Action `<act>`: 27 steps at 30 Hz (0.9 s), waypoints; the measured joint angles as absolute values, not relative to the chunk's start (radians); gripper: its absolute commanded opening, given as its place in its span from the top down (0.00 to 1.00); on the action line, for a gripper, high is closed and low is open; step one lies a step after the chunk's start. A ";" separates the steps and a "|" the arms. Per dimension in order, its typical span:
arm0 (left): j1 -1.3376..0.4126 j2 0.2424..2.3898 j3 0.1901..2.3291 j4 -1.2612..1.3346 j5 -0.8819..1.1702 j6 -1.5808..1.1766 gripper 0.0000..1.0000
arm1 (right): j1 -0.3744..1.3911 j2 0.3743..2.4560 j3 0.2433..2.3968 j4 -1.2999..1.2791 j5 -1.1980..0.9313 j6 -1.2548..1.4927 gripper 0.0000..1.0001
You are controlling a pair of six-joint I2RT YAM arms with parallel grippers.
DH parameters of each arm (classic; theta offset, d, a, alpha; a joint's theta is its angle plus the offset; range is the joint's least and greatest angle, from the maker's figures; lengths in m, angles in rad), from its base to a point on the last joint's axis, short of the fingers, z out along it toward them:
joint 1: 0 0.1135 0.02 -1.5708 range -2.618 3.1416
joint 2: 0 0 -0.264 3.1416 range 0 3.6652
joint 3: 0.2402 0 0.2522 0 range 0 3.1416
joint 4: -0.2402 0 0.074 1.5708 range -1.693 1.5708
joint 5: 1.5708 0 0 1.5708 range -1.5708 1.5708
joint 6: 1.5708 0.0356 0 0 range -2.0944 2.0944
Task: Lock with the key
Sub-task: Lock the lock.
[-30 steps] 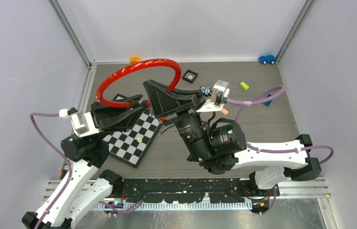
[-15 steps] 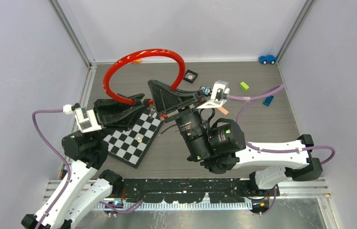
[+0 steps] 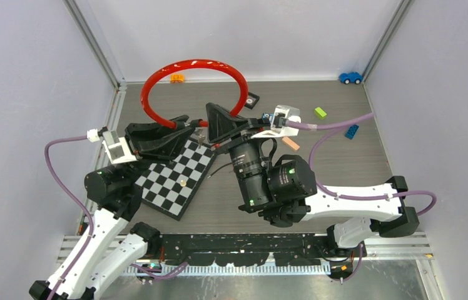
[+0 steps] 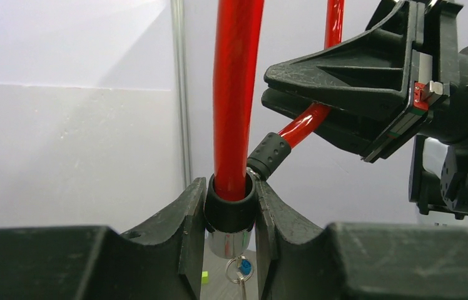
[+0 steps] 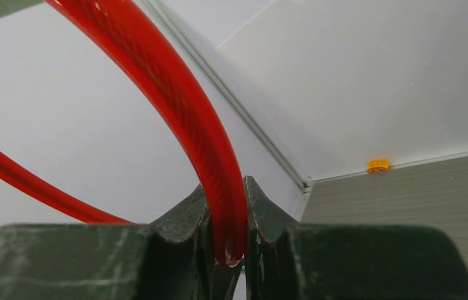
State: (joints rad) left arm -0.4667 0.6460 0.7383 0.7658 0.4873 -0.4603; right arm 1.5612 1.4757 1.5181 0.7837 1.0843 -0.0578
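Gripping the barrel (image 4: 230,219) with left hand (image 4: 230,201), the cable (image 3: 194,65) with right hand (image 5: 226,209) — held aloft, upper centre. Plug (image 4: 269,153) against barrel; yet to turn the dangling key (image 4: 242,270), seemingly.

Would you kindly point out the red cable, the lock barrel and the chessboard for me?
red cable (image 3: 194,63), top external view, top of its arc.
lock barrel (image 4: 230,242), left wrist view, its chrome end.
chessboard (image 3: 166,187), top external view, a bare square near its middle.
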 measured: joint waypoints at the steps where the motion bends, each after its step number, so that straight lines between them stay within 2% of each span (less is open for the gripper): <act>1: -0.465 0.647 0.738 0.761 0.486 -0.460 1.00 | 1.561 1.486 1.530 0.783 1.101 -0.082 0.99; 9: -0.459 0.667 0.738 0.726 0.508 -0.476 1.00 | 1.546 1.523 1.577 0.780 1.163 -0.220 0.99; 17: -0.455 0.659 0.738 0.730 0.567 -0.494 1.00 | 1.472 1.464 1.534 0.617 1.142 -0.123 0.99; 27: -0.465 0.640 0.711 0.731 0.654 -0.492 1.00 | 1.460 1.365 1.471 0.444 1.029 -0.108 0.99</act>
